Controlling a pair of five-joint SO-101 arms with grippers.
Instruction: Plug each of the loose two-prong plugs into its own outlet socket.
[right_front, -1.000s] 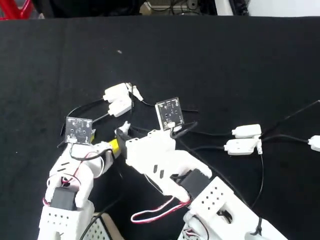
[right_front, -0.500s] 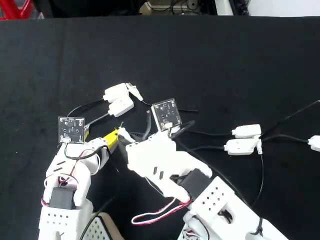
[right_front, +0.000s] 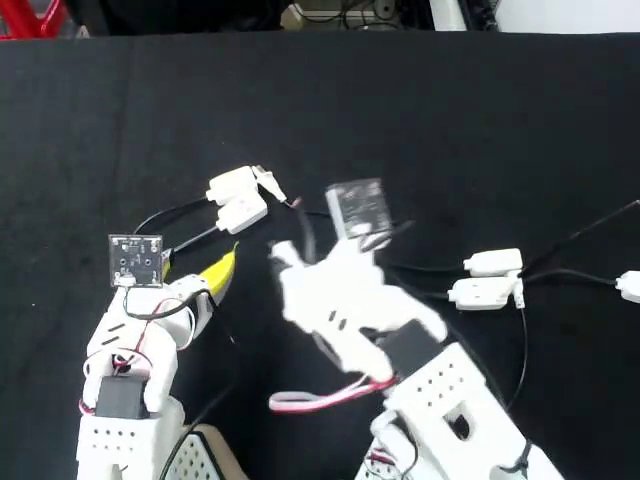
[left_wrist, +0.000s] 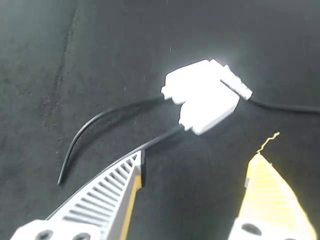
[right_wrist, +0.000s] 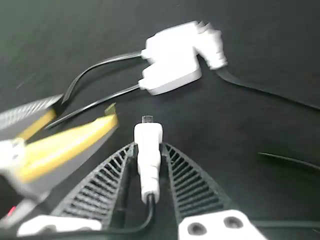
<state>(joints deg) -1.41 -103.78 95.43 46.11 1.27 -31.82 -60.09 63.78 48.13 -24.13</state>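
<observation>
The right end effector (right_wrist: 149, 150) grips a white plug (right_wrist: 148, 135), pointed at the paired sockets (right_wrist: 175, 57) on the desk (right_front: 450, 120). The left end effector (left_wrist: 198, 156) gapes wide nearby. The next move is probably to line the plug up and push it in.

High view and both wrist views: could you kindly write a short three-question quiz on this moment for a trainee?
1. True or false: the right gripper is shut on a white two-prong plug.
2. The left gripper, with one yellow finger, is: A open; B shut on a cable; C shut on a plug.
3. Fill in: the two joined white plastic outlet sockets lie on a ____ table cover.
Key: 1 false; 2 A; 3 black.
</observation>
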